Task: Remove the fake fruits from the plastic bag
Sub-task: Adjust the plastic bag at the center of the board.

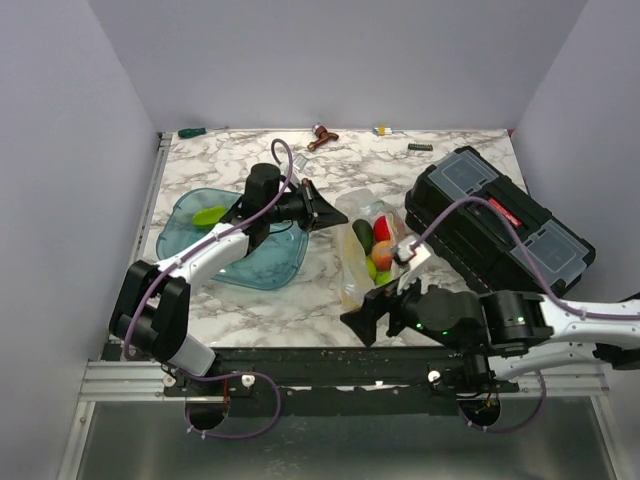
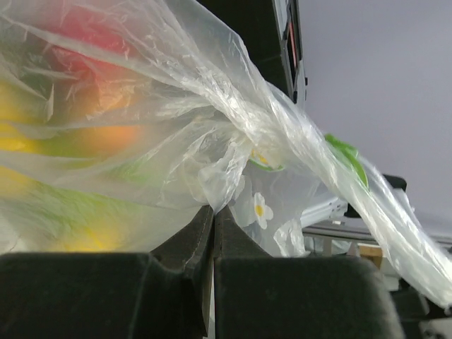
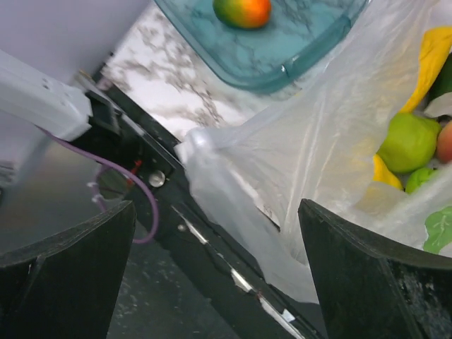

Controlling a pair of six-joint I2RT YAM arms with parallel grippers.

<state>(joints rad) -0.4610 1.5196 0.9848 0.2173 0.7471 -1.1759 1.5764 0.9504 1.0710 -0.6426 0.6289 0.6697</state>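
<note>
Left gripper (image 2: 213,212) is clamped shut on a thin fold of the plastic bag (image 1: 352,270), which lies on the surface (image 1: 300,300) beside the teal tray (image 1: 250,265) with fake fruits (image 1: 378,248) inside. Right gripper (image 1: 368,318) gapes wide and empty at the bag's near end. That thin pinch could slip or tear, or spilled fruits could roll off the near edge.

Left tool (image 2: 213,215) clamped shut; right tool (image 3: 217,247) spread wide.

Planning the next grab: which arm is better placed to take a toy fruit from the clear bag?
Likely right: the right gripper is open at the crinkly clear plastic bag, glossy toy fruits close ahead. The left gripper is shut on the bag's film.
</note>
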